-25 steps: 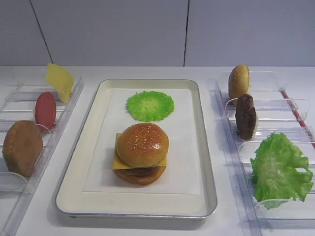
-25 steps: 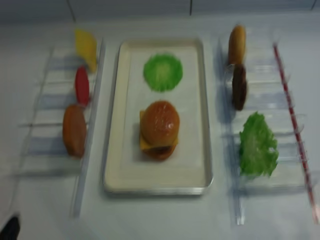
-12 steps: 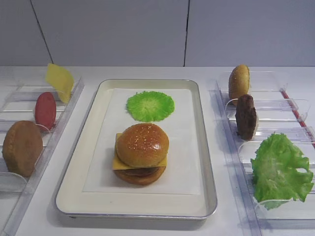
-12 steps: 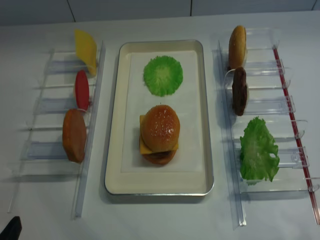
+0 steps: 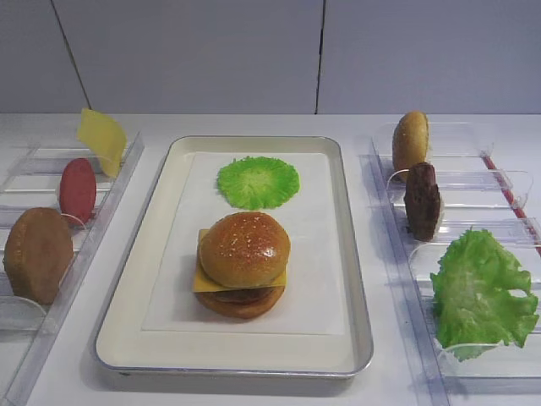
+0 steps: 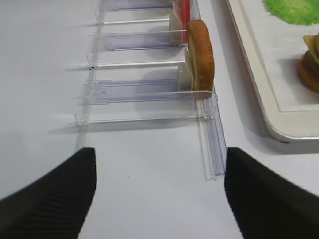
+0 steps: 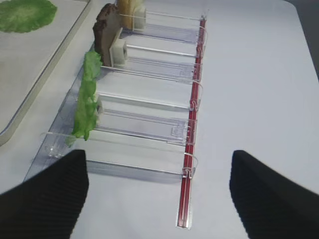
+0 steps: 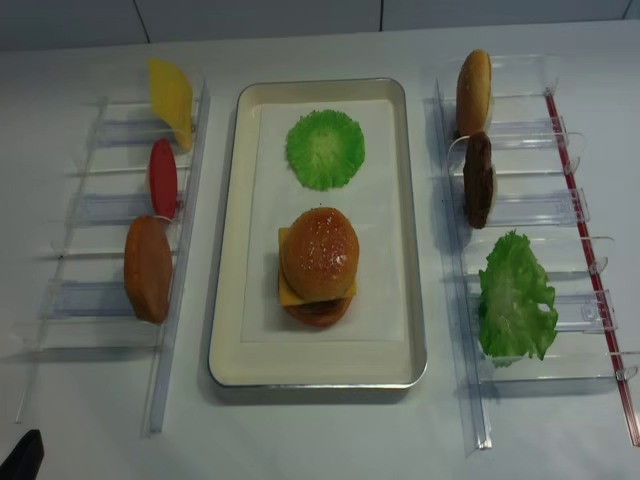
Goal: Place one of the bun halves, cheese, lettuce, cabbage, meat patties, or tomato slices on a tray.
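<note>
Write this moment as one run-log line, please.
left gripper: open, empty | right gripper: open, empty | tray: burger stack, cabbage

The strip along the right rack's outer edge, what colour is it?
Red strip, clearest in the right wrist view.

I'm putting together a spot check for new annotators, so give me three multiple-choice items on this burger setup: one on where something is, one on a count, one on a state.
1. Where does the frilly green cabbage disc lie?
A. on the tray, behind the stacked burger
B. in the left rack
C. under the bun

2. How many items stand in the right rack?
A. one
B. three
C. five

3. How is the right end effector?
A. shut on the lettuce
B. open, holding nothing
C. shut on a patty

Answers: 1 A, it rests flat on the tray's paper; 2 B, a bun half, a patty and a lettuce leaf; 3 B, its fingers stand wide apart over bare table.
</note>
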Robot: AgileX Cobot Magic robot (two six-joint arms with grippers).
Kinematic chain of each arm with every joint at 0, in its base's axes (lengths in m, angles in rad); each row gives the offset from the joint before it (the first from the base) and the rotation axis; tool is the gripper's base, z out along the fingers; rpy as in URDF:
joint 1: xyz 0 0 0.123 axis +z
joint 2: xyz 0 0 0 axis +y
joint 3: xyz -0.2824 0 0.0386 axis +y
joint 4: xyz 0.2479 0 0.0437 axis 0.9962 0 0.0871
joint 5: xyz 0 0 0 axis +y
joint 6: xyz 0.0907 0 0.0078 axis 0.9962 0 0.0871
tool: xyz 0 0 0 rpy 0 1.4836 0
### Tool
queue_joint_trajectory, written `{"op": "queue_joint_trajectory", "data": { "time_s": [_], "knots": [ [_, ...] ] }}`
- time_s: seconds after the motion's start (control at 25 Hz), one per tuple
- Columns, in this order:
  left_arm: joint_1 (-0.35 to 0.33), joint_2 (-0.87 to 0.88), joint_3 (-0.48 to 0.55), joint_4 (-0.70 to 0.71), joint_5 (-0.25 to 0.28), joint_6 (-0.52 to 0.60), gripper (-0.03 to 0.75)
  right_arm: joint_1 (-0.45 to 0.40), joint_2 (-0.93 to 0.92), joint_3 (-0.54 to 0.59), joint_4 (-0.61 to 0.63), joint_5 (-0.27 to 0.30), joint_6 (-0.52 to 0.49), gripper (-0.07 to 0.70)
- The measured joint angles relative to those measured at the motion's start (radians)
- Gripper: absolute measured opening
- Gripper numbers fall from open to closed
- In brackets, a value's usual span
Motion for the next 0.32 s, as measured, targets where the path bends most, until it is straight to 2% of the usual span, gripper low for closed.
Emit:
{"op": "queue_joint_trajectory", "data": {
  "time_s": [0.12,0.32],
  "knots": [
    [0.0,0.0,0.0,0.0,0.0,0.0,0.493,-0.032,0.0,0.0,0.0,0.0,0.0,0.585],
    [0.0,0.0,0.0,0.0,0.0,0.0,0.493,-0.038,0.0,0.0,0.0,0.0,0.0,0.585]
  ]
}}
